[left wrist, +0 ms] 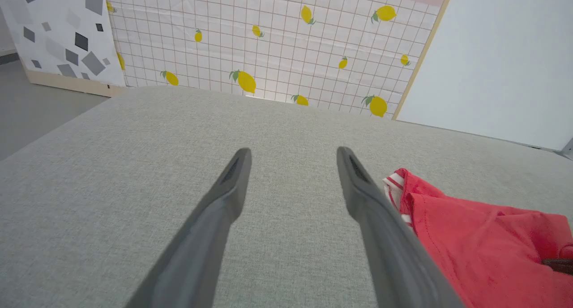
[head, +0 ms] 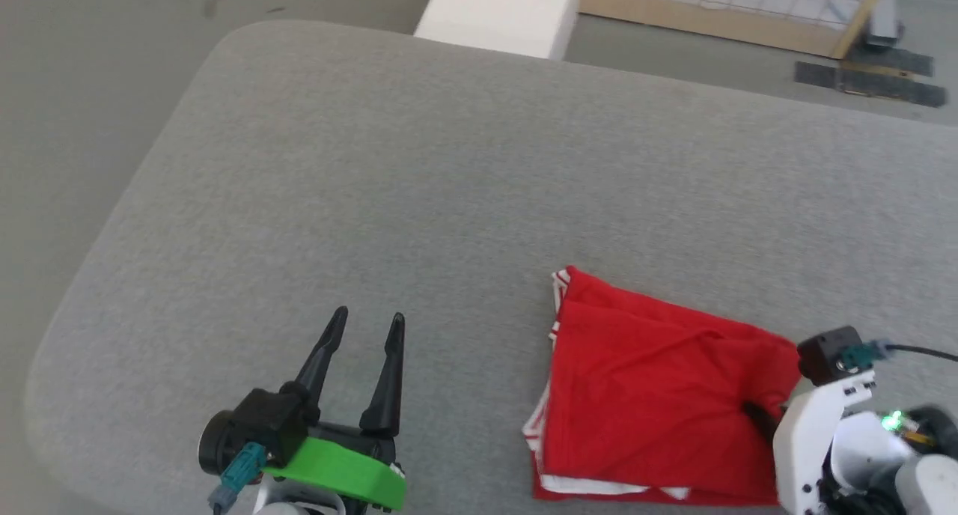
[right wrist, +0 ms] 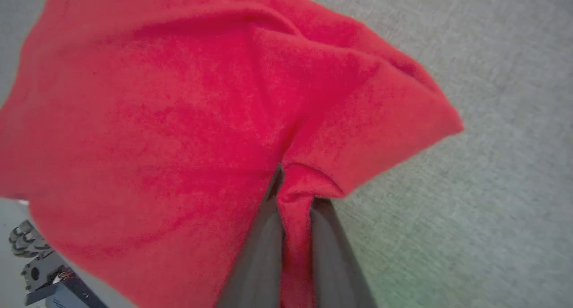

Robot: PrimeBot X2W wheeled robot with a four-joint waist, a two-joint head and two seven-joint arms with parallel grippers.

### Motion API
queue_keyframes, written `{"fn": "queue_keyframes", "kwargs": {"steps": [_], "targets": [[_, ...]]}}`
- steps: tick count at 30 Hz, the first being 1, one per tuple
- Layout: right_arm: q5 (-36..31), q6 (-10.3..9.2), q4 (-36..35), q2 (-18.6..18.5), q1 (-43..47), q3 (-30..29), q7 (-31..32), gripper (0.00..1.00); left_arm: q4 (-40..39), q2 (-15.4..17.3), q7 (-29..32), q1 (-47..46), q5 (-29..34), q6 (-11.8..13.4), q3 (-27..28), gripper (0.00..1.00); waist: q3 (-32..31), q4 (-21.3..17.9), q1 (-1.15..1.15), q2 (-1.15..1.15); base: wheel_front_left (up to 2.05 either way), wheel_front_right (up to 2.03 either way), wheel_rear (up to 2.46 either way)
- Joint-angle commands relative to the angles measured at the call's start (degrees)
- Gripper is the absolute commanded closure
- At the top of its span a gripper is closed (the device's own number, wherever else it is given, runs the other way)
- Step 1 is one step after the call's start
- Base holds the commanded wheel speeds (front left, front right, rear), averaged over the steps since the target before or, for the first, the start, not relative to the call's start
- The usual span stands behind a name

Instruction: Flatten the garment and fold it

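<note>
A grey fabric table point(head: 359, 171) with rounded corners takes up most of the head view, with grey floor point(head: 67, 88) around it and one white block point(head: 501, 10) past its far edge. In the left wrist view two panels stand behind the table: one with grey shapes point(left wrist: 58, 35) at the left and, beside it, one gridded and dotted with yellow lemons point(left wrist: 268, 44).

At the lower left of the head view the left gripper point(head: 370, 314) is over bare table. Its two dark fingers are spread apart and hold nothing. Its own camera shows only grey fabric in the gap of the left gripper point(left wrist: 293, 150).

To its right, well apart from it, lies the one garment point(head: 651, 395), close to the table's near edge. It is folded into a rough rectangle of several layers, red on top, with white striped trim along its left side and white cloth at the near side.

At the far right the right gripper point(head: 760, 418) is clenched on the garment's right edge. The right wrist view shows a ridge of the red garment point(right wrist: 179, 120) pinched between its two fingers, with creases running to the pinch.
</note>
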Motion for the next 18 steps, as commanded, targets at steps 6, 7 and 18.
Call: {"fn": "queue_keyframes", "kwargs": {"steps": [6,7,18], "targets": [[-6.89,-0.14,-2.84,-11.57,-6.14,5.64,1.36,1.0,0.67,-0.25,-0.21,-2.11,-0.2,-0.31,-1.85,0.0,1.42,-10.92,0.0,0.0,0.0,0.0,0.0],[-7.26,-0.14,-3.44,-14.11,-7.32,6.89,1.89,1.0,0.82,-0.25,-0.21,-2.63,-0.14,-0.32,-2.31,0.0,2.18,-12.52,0.0,0.0,0.0,0.0,0.0],[-5.91,-0.14,2.91,-35.43,-17.88,11.51,-2.15,1.0,2.38,-0.25,-0.21,-13.03,1.38,-0.38,-7.01,0.0,13.12,-21.94,0.0,0.0,0.0,0.0,0.0]]}}
